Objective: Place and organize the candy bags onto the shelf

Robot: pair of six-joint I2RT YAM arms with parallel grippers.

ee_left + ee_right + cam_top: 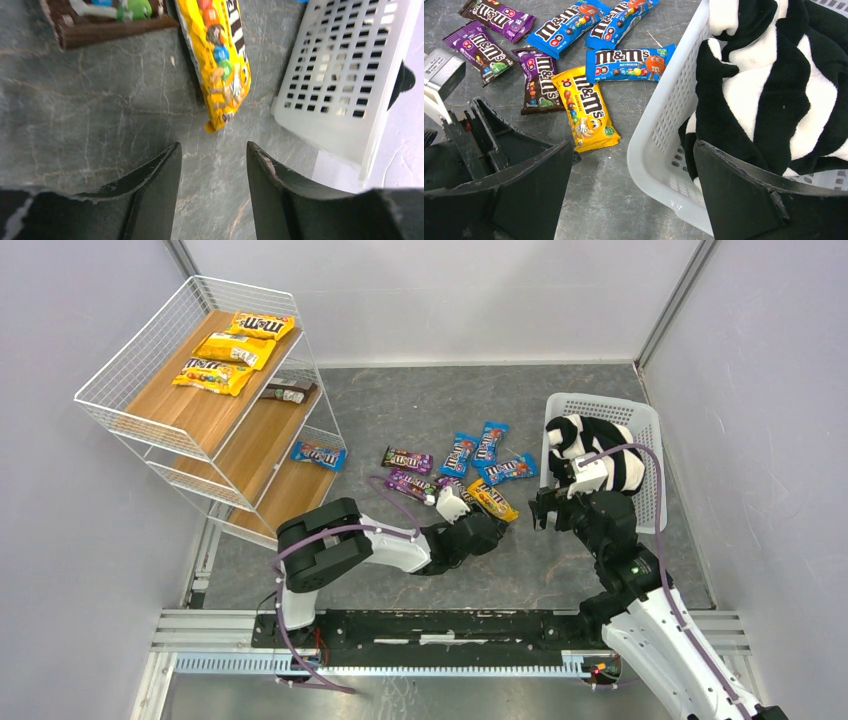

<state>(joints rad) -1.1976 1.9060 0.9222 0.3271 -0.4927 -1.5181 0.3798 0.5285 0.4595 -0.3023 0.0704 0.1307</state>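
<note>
— Yellow candy bag: where?
— Flat on the floor, at the near edge of the loose pile. Just beside the dark brown bag, near the white basket. Not lifted, not touched.
— Long axis?
— Seen from the left wrist, running away from the jaws with a slight tilt, the near corner aimed almost into the gap. Short side across the jaws, then; judged a fair fit for a pinch on that end.
— Left gripper?
— Just short of that corner, low over the floor. Fingers apart, only bare floor between them, nothing held.
— Right gripper?
— Spread wide and empty, hovering at the basket's corner, with the striped cloth heaped inside. Yellow candy bag ahead and left of its gap, a little farther off. Left arm nearer, so probably the one for this pick.
— Rest of the pile?
— Blue bags and purple bags farther back, all flat, some touching.
— Shelf?
— Far left, well apart from the pile. Three yellow bags on the top board, a brown packet on the middle, one blue bag on the bottom.
— Coming move?
— Likely a short reach forward and down, then a close across the bag's end. Some risk of pushing the glossy packet along the floor rather than catching it.
</note>
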